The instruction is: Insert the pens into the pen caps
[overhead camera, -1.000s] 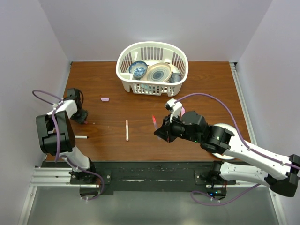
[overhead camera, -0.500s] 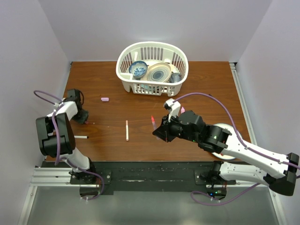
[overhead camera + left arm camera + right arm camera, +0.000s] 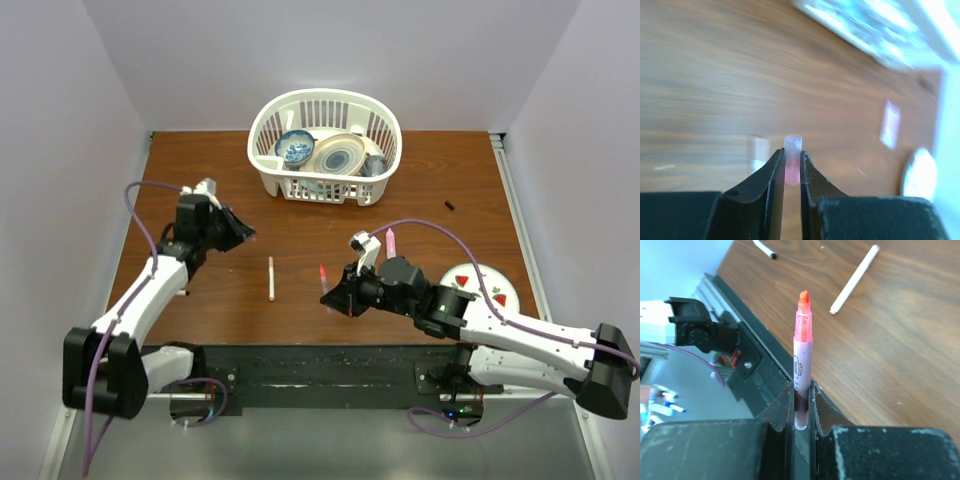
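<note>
My left gripper (image 3: 243, 232) is shut on a small clear-pink pen cap (image 3: 793, 159), held above the table left of centre. My right gripper (image 3: 334, 292) is shut on the lilac-pink highlighter (image 3: 323, 273), whose uncapped orange-red tip (image 3: 803, 296) points up and away from the jaws (image 3: 802, 355). A white pen with a red end (image 3: 271, 278) lies between the two grippers and also shows in the right wrist view (image 3: 855, 278). A white pen with a black end (image 3: 764, 248) lies at the left, partly under my left arm. A tiny black cap (image 3: 449, 206) lies far right.
A white basket (image 3: 268, 180) with bowls and plates stands at the back centre. A white plate (image 3: 468, 272) with red pieces sits under my right arm. A short pink piece (image 3: 391, 241) lies beside the right arm's cable.
My left arm swung from the table's left edge toward the centre, with the pink cap in its jaws. My right gripper drifted slightly left with the highlighter.
</note>
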`<state>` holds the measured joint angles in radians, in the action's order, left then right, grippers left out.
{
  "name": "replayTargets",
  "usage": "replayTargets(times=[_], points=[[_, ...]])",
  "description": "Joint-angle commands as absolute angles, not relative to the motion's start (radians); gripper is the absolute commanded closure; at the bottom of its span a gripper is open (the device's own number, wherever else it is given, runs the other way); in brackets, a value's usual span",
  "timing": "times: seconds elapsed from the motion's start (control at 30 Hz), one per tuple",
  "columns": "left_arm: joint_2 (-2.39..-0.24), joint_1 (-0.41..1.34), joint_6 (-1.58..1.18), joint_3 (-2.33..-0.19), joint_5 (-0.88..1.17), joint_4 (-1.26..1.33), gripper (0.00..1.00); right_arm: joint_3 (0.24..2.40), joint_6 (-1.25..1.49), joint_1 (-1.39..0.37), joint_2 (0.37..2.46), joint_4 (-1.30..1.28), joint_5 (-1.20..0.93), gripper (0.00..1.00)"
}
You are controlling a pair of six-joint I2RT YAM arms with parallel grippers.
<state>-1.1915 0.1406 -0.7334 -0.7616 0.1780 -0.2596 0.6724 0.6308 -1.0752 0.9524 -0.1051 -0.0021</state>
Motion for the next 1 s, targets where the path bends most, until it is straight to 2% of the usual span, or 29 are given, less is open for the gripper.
replayTargets(times=[0.0,0.23,0.4,0.97], points=[[-1.037,0.242,-0.804,-0.638,0.457,0.042,1.0,0.577,0.742,-1.078,0.971,0.199,-0.064,1.0],[-0.835,0.362,-0.969,-0.52,0.509,0.346,1.0,0.512,0.781,-1.083,1.058,0.47,-0.092,1.0],[-0.739,0.393,-1.057,-0.448,0.48,0.469,1.0,0.541,0.787,-1.091,1.129,0.54,-0.103,1.0],[-0.681,0.411,-1.072,-0.357,0.494,0.558,1.0,0.635,0.79,-1.104,1.236,0.6,-0.11,1.0]])
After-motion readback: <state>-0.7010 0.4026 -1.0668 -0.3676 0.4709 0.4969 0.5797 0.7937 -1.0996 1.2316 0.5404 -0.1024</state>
